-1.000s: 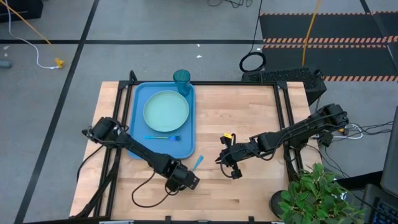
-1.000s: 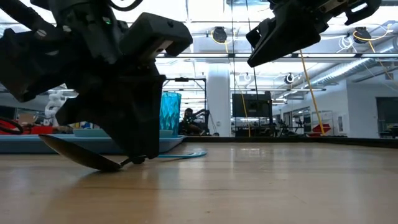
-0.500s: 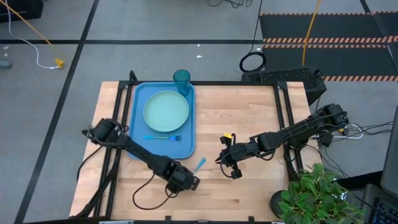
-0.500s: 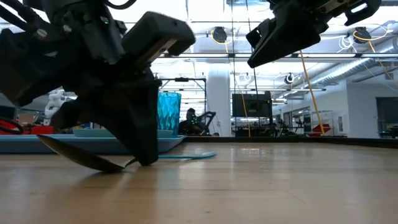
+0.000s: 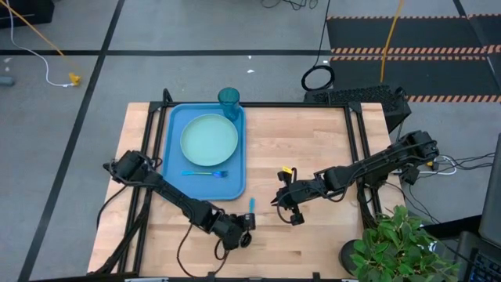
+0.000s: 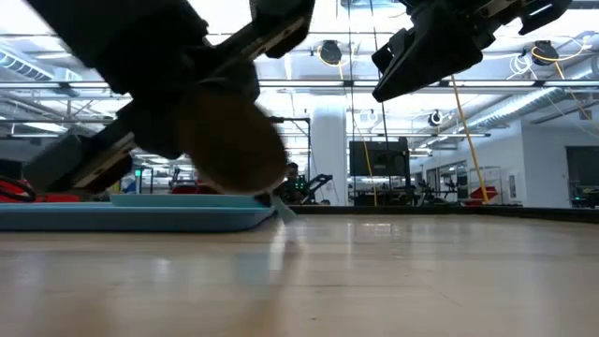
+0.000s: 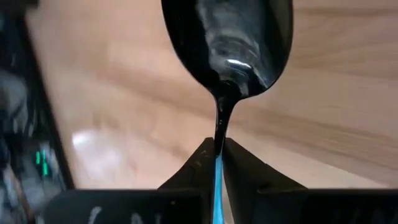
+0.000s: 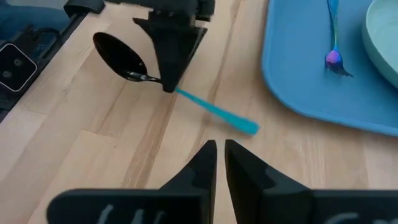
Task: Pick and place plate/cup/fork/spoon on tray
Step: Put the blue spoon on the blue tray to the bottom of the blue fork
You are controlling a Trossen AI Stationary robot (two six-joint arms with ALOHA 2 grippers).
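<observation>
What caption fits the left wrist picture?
Left tool pinches the spoon by its neck above the wooden table.

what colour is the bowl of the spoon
Glossy black, on a light blue handle; the spoon shows best in the left wrist view.

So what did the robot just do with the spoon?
The left gripper shut on the spoon near its neck and lifted it a little off the table. The right gripper, plate, cup and fork stayed put.
</observation>
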